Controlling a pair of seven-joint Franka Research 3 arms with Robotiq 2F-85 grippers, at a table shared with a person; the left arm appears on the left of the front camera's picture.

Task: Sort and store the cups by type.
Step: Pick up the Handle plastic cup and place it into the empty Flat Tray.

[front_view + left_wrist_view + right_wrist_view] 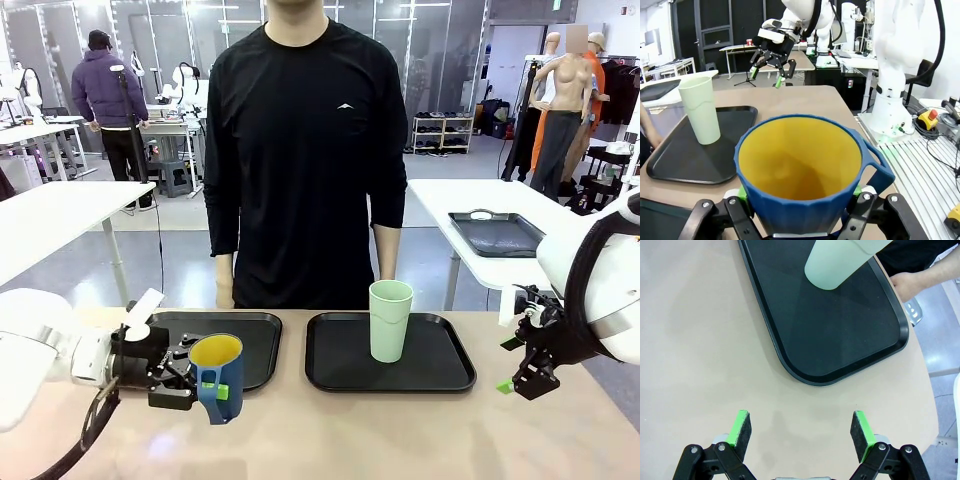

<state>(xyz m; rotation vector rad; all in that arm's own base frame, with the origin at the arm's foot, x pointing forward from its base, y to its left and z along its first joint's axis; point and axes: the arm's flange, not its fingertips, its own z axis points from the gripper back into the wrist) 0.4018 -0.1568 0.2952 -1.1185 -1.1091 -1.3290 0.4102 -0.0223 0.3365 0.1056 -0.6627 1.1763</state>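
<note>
A dark blue mug (218, 378) with a handle and a yellow inside is held upright by my left gripper (212, 388), shut on its sides, low over the table just in front of the left black tray (265, 340). In the left wrist view the mug (800, 200) sits between the green pads (742, 192). A tall pale mint-green tumbler (390, 320) stands upright on the right black tray (445, 362). My right gripper (520, 375) hangs open and holds nothing, right of that tray; the right wrist view shows it (802, 432) above bare table near the tray's corner (840, 335).
A person in a black shirt (305, 150) stands at the far edge behind both trays, one hand (912, 285) near the right tray's far side. Bare tabletop (380, 440) lies in front of the trays. A second table with a dark tray (495, 232) stands behind on the right.
</note>
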